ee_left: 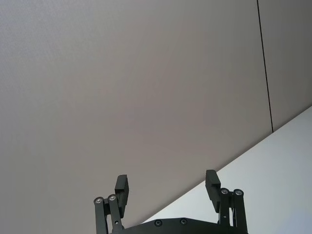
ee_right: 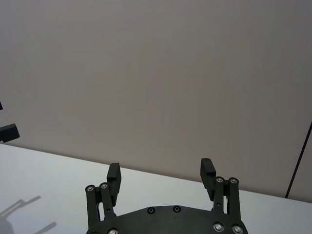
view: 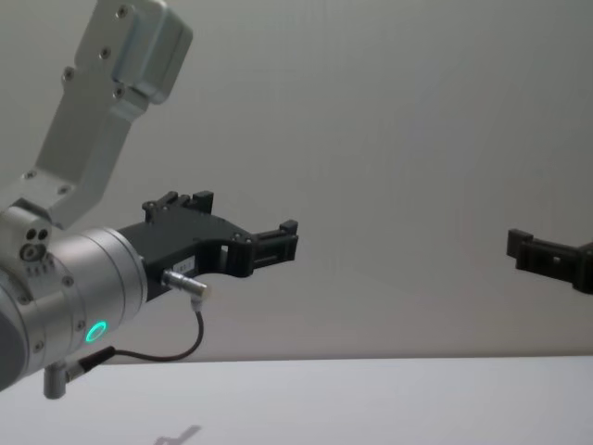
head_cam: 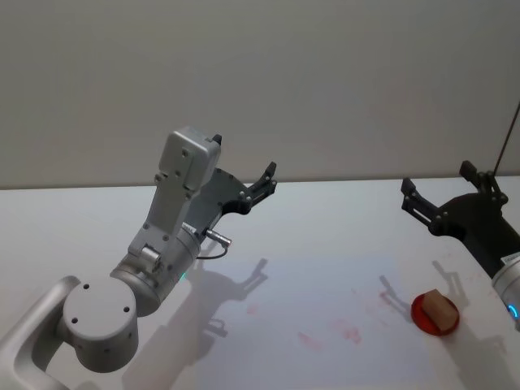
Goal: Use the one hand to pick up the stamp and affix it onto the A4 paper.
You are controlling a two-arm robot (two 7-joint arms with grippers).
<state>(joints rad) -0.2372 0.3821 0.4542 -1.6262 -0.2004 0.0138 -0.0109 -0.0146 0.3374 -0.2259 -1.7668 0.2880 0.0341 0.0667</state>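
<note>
While both arms hang raised, jaws spread wide, the stamp [head_cam: 439, 307] sits on a red pad [head_cam: 420, 314] at the table's [head_cam: 97, 236] four o'clock, near the right gripper [ee_right: 161, 171]. Light, rigid wood, it likely suits a pinch across its plain sides. The left gripper [ee_left: 166, 179] idles at ten o'clock.

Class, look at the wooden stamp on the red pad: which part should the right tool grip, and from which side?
Probably its two flat opposite sides, coming down from above: the stamp sits on the red pad with its upper part exposed. The right tool hangs open beyond it; the left tool is raised aside.
</note>
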